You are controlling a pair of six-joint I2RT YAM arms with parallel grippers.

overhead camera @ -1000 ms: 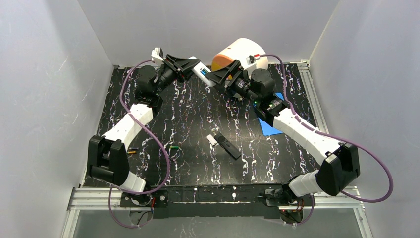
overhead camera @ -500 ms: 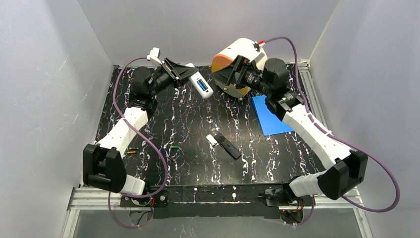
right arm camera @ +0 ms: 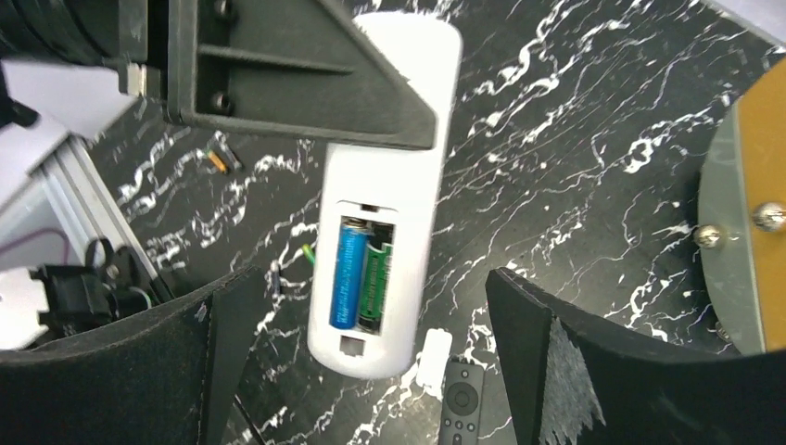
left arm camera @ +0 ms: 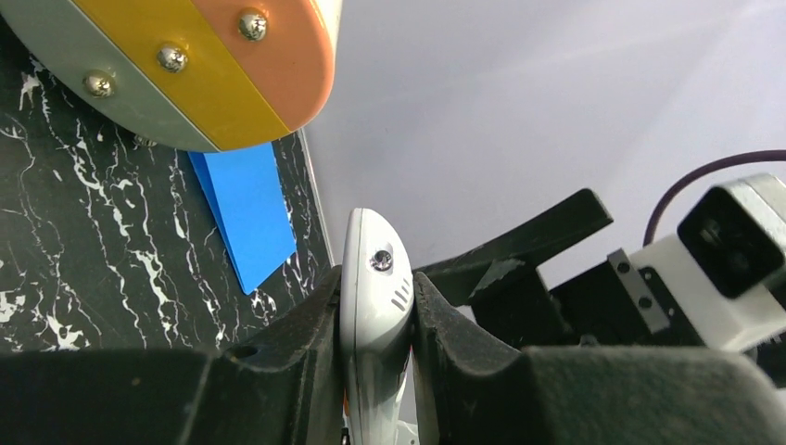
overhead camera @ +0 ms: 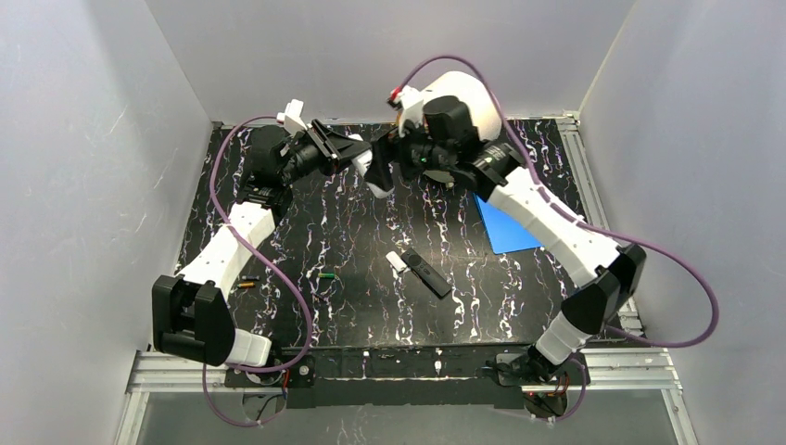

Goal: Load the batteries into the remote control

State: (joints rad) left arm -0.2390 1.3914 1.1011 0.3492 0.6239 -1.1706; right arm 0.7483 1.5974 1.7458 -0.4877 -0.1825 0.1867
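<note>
My left gripper (overhead camera: 355, 154) is shut on a white remote (overhead camera: 377, 178) and holds it in the air at the back of the table. In the left wrist view the remote (left arm camera: 374, 301) is pinched between my fingers (left arm camera: 306, 334). In the right wrist view the remote (right arm camera: 385, 199) has its back open, with a blue battery (right arm camera: 351, 273) and a green battery (right arm camera: 377, 280) side by side in the compartment. My right gripper (right arm camera: 380, 366) is open, its jaws wide on either side of the remote's lower end and not touching it. It also shows in the top view (overhead camera: 384, 165).
A black remote (overhead camera: 428, 273) and a white battery cover (overhead camera: 397, 261) lie mid-table. Loose cells lie left: a green one (overhead camera: 325, 275) and an orange one (overhead camera: 246, 284). A blue sheet (overhead camera: 505, 227) and an orange-and-white round object (overhead camera: 462, 93) are at back right.
My right gripper has turned and is now wide open around the white remote's lower end. My left gripper has turned the remote, its end now lower and between the right gripper's jaws.
</note>
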